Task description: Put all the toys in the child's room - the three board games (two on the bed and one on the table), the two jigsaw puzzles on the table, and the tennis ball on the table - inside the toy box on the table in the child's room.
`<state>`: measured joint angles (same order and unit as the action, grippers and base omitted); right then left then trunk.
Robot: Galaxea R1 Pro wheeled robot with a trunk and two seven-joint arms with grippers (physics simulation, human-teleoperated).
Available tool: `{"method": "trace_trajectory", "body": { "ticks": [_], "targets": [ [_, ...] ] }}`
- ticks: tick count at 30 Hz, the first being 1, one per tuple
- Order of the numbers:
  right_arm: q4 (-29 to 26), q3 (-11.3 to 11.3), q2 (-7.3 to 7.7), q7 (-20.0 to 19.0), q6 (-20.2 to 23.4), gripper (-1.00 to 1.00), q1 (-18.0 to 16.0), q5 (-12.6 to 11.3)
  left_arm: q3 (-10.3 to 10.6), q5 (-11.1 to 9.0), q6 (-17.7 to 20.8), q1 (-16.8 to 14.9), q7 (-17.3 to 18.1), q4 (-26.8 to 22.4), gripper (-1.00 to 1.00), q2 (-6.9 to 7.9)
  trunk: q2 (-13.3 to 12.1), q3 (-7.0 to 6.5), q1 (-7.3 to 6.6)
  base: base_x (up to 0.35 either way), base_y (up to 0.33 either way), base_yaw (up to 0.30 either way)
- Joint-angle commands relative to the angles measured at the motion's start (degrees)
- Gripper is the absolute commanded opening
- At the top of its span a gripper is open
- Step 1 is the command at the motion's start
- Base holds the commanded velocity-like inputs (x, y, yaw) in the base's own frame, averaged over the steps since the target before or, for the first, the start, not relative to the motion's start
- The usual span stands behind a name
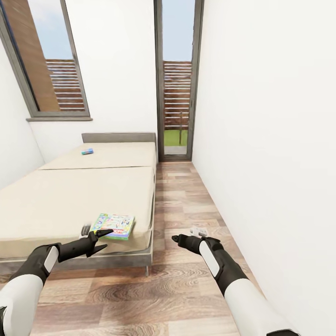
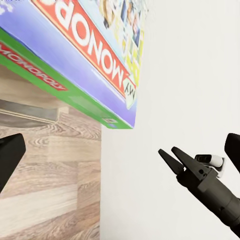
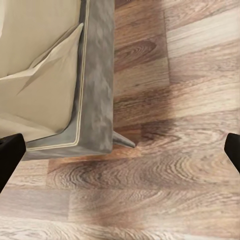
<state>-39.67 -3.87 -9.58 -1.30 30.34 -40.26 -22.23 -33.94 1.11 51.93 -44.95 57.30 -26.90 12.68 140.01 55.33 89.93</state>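
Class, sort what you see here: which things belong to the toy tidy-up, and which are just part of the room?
Job: Monopoly board game, small blue box, bed, left gripper.
Room: windows, glass door, wood floor.

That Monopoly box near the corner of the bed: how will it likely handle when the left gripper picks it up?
The Monopoly box is flat and rectangular, so it probably stays stiff and won't roll. It looks wide beside the left gripper, so an edge grip may let it tilt. Its printed lid looks smooth, possibly slippery. It lies near the bed corner; a push could slide it off.
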Motion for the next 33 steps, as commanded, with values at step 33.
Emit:
{"method": "trace_trajectory", "body": {
  "ticks": [33],
  "targets": [
    [-0.1,-0.1,-0.16,-0.1,0.2,1.0,0.0,0.1,-0.4,0.0,0.6,-0.1,0.4,0.0,1.0,0.41,0.0,0.06,-0.01,0.01,-0.048,0.0]
  ]
}}
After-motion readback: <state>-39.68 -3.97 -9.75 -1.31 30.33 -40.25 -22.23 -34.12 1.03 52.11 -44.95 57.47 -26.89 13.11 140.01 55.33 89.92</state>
